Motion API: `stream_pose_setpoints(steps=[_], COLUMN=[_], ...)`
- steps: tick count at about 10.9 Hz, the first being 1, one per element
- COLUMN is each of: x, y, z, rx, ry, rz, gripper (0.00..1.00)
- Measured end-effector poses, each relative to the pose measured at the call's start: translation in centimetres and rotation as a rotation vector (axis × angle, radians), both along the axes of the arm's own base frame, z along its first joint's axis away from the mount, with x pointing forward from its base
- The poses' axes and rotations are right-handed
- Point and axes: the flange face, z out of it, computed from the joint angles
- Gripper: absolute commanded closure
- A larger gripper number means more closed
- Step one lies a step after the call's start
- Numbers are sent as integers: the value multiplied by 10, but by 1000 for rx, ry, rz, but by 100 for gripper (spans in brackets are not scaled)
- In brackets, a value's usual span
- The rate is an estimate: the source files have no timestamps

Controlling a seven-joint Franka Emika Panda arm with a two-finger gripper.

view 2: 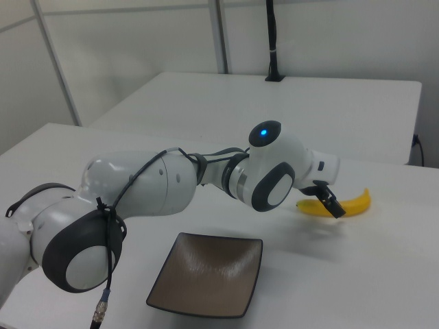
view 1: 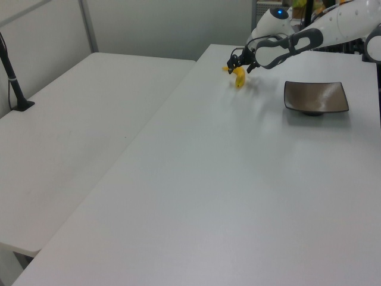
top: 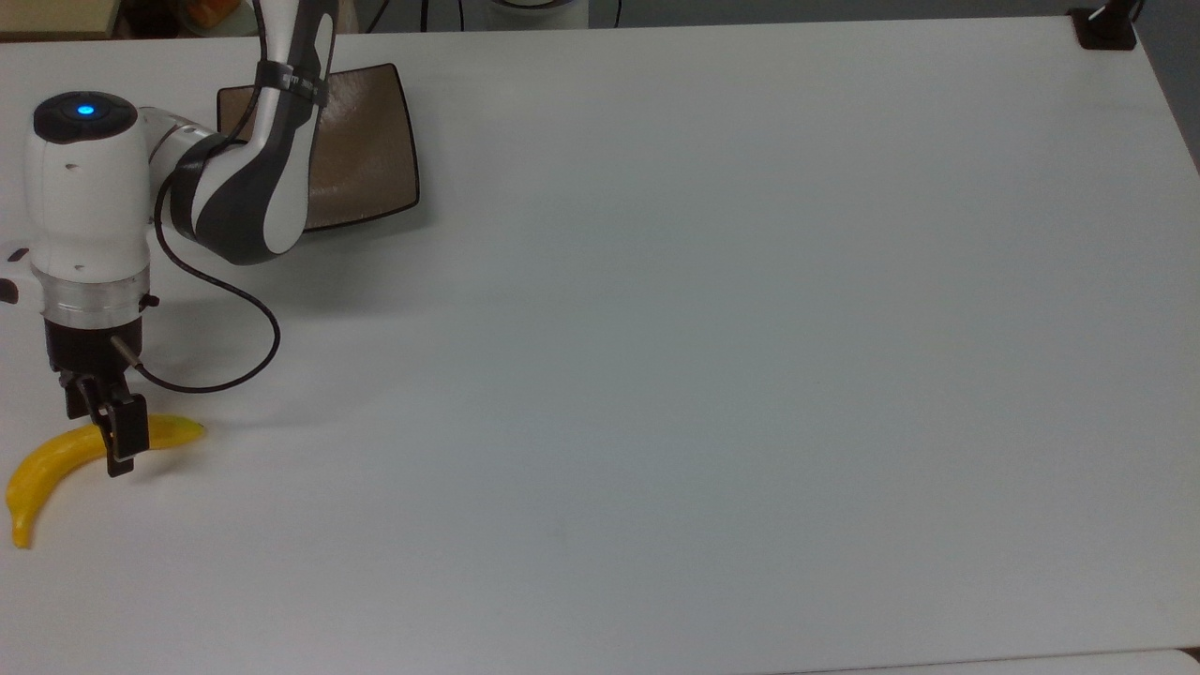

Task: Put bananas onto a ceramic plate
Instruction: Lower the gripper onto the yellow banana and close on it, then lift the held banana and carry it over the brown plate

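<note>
The hand (top: pixel 117 436) straddles the unlabelled banana (top: pixel 56 461) on the table (top: pixel 703 328).

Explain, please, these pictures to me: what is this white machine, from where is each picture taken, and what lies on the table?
The white machine is a robot arm with a small two-fingered claw at its end. The top view looks down on the white table; the left view and the right view look across it from two sides. Two things lie on the table: a yellow banana and a square brown plate, apart from each other. The claw is right at the banana, which lies on the table. The plate holds nothing.
</note>
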Motion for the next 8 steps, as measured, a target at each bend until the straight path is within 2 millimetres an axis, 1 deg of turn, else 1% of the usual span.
stream_pose_setpoints(steps=[2,4,5,6,7,8], x=[0,0,0,0,0,0], y=[-1,-1,0,0,0,0], z=[-1,-1,-2,-3,-4,-5], rx=[-20,-24,-28,-29,-30,-32], ry=[9,11,13,15,17,19], rz=[8,11,16,18,18,20], gripper=[13,22,25,31,40,45])
